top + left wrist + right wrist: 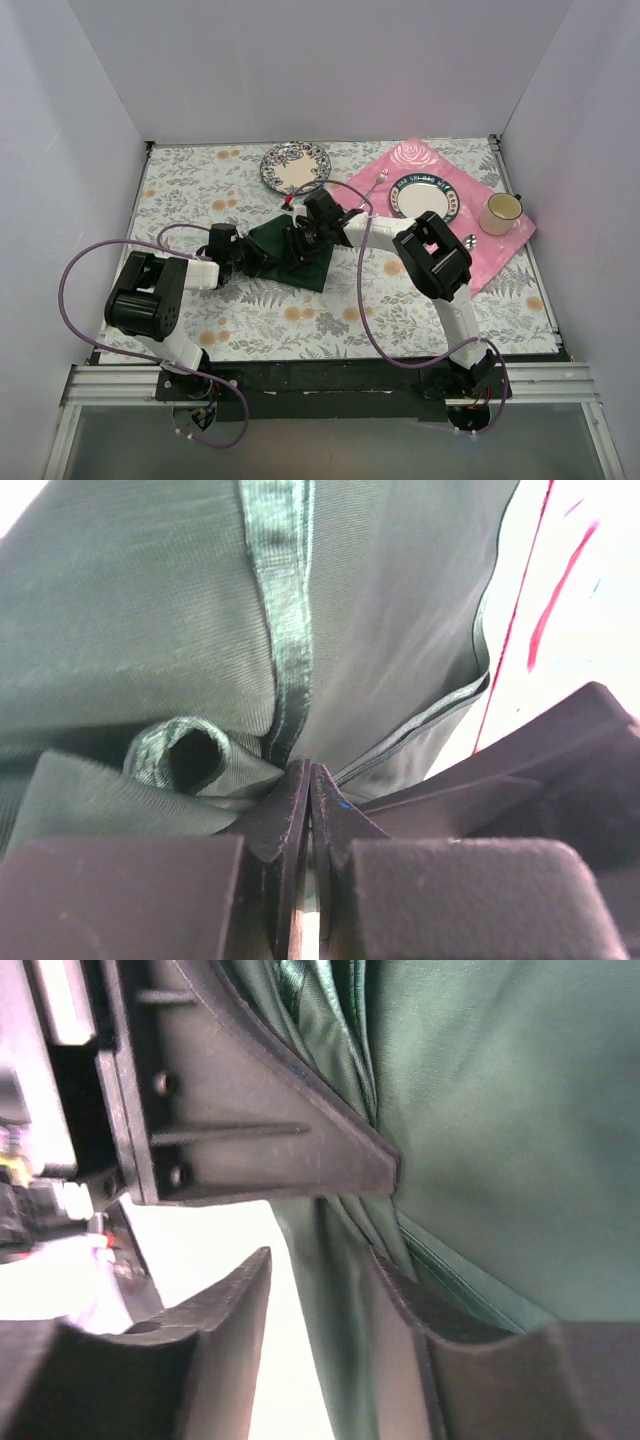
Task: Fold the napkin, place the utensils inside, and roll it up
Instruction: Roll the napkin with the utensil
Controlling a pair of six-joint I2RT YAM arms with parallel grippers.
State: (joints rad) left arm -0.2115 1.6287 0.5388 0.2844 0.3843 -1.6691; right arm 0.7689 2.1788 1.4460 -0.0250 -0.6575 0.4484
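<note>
The dark green napkin [300, 262] lies mid-table [400, 310], between both arms. The left fingers [285, 810] are clenched on a bunched corner at its left end, with the hem running straight away from them. The right fingers [235, 1310] stand parted at the near edge, and a loose fold passes between them unpinched.

The napkin [120, 630] is fine-ribbed matt cloth with a glossier hem; the left pincer [308, 778] is matt black plastic.
</note>
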